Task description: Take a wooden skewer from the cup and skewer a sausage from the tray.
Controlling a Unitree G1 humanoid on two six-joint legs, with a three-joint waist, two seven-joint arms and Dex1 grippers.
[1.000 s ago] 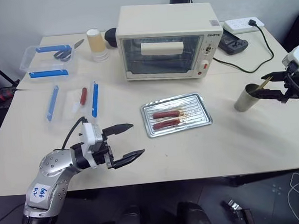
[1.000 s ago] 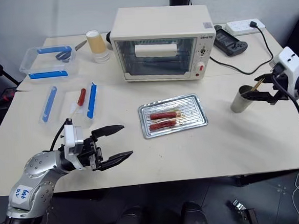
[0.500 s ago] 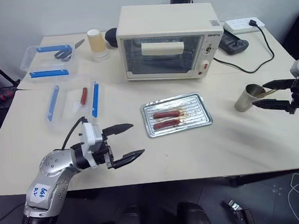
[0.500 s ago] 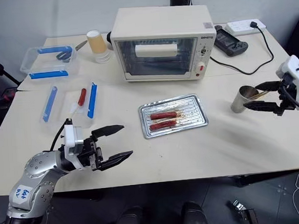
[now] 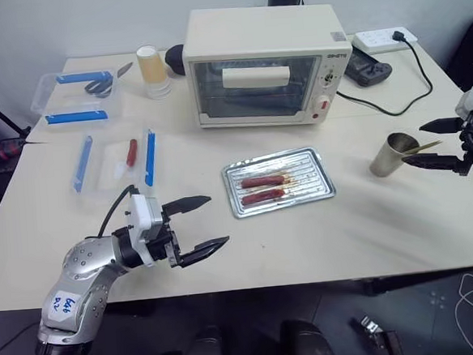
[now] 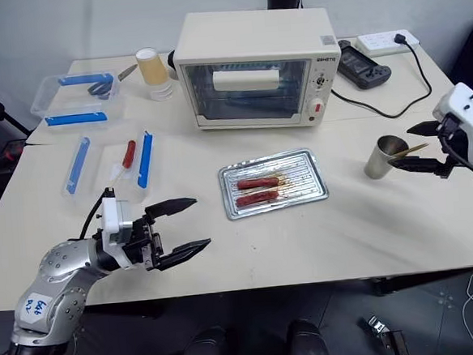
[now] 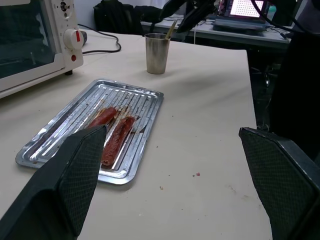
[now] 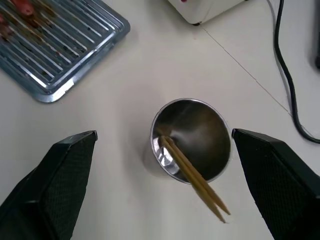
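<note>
- Right black two-fingered gripper [image 8: 162, 195]: spread wide, empty, poised over grey metal cup [image 8: 192, 137].
- Centre on thin tan wooden skewers' [image 8: 197, 185] protruding ends; pinch one only.
- Left gripper [image 5: 209, 223]: released, idle.

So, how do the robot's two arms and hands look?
The left arm has silver-grey rounded metal segments, a white sticker with blue handwriting, and a black cable looping to a white wrist block. The left hand has two tapered black fingers. The right hand also has black fingers under a white wrist housing.
</note>
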